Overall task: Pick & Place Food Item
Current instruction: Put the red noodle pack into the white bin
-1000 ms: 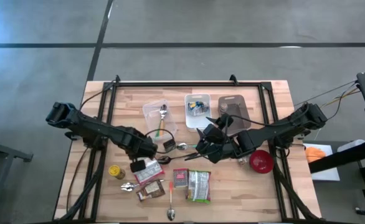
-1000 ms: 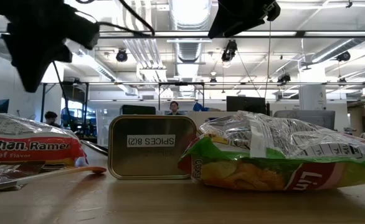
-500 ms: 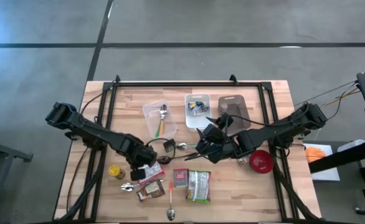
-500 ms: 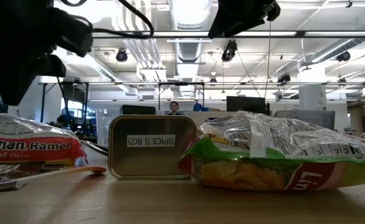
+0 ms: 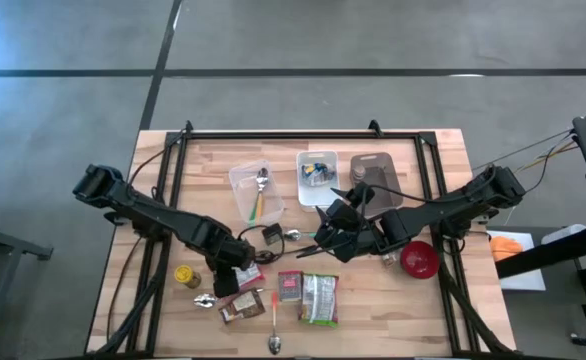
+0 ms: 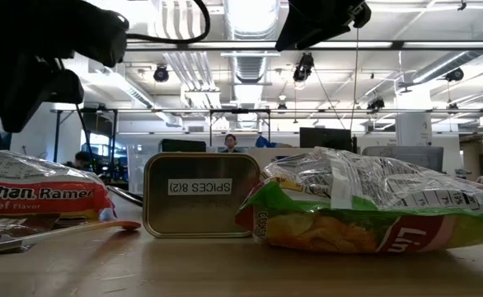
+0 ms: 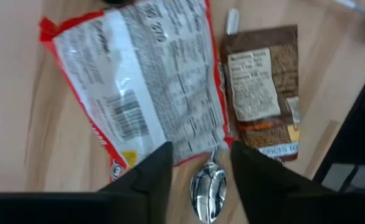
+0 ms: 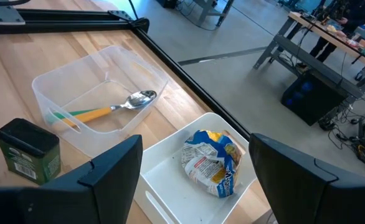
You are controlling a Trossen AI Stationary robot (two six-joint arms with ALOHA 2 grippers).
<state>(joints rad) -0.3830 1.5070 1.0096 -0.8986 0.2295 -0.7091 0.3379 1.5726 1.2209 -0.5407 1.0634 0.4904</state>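
Observation:
A ramen packet [image 7: 139, 81] with red edges lies flat on the wooden table, printed back up, left of the centre; it also shows in the low view [image 6: 35, 202]. My left gripper [image 7: 201, 183] hangs open above the packet's near end, pointing steeply down and touching nothing; in the high view [image 5: 231, 276] it covers most of the packet [image 5: 252, 277]. A brown sachet [image 7: 263, 93] and a metal spoon [image 7: 208, 183] lie beside the packet. My right gripper [image 5: 313, 245] waits open above the table's middle, holding nothing.
At the far side stand a clear tub [image 8: 101, 93] holding spoons and a white tub [image 8: 201, 168] holding a crumpled wrapper. A green tin [image 8: 30, 152], a spice tin [image 6: 200, 206], a chips bag [image 6: 365, 210], a yellow jar [image 5: 184, 274] and a red bowl [image 5: 419, 260] lie around.
My left gripper has moved toward the table's near edge, sunk a little and tipped steeply downward, so that it now stands over the ramen packet. The packet and the other things have not moved.

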